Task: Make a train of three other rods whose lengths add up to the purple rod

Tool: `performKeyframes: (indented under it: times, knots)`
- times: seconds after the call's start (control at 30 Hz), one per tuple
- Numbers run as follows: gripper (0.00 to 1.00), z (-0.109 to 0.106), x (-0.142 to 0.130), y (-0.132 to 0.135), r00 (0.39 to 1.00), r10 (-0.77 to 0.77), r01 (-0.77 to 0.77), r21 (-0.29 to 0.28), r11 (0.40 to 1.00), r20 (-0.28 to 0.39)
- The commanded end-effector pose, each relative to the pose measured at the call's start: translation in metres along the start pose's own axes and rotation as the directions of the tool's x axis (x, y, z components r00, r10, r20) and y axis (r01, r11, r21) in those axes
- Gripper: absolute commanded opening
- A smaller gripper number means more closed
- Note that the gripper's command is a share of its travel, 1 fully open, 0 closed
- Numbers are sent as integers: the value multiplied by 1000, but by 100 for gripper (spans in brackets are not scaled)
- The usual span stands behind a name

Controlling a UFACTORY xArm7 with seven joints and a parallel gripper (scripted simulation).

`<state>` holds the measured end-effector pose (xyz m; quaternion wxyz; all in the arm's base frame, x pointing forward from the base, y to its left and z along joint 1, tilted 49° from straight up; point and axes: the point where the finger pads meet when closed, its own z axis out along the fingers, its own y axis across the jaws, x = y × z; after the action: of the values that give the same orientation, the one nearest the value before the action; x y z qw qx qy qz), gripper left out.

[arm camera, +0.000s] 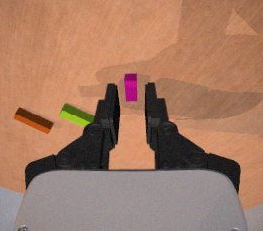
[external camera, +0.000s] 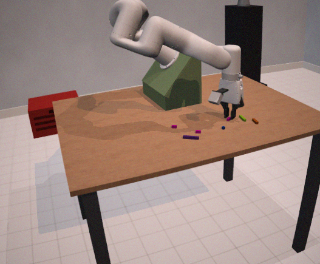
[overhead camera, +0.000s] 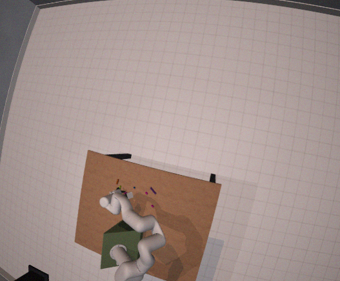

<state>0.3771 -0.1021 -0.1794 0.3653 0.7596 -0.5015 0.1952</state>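
My gripper [arm camera: 131,96] is partly open, low over the table. A magenta rod [arm camera: 131,87] lies between its fingertips, with a gap on each side, untouched by either finger. The same rod [external camera: 228,119] shows under the gripper [external camera: 230,115] in the exterior view. A lime rod [external camera: 242,118] and an orange rod [external camera: 255,121] lie to the right. A blue rod [external camera: 223,127] lies in front. Two more magenta rods [external camera: 173,126] [external camera: 198,131] and the purple rod [external camera: 190,137] lie to the left, all apart from each other.
The green arm base [external camera: 173,84] stands behind the rods. A red box [external camera: 45,113] sits on the floor to the left of the table. A black pedestal [external camera: 243,40] stands at the back right.
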Motion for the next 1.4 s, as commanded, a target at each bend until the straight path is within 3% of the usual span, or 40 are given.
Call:
performKeyframes:
  times: [0.0,1.37]
  knots:
    - [24,1,-1,-2,1000,0,0,5,1000,1]
    - [24,5,-1,-2,1000,0,0,5,1000,1]
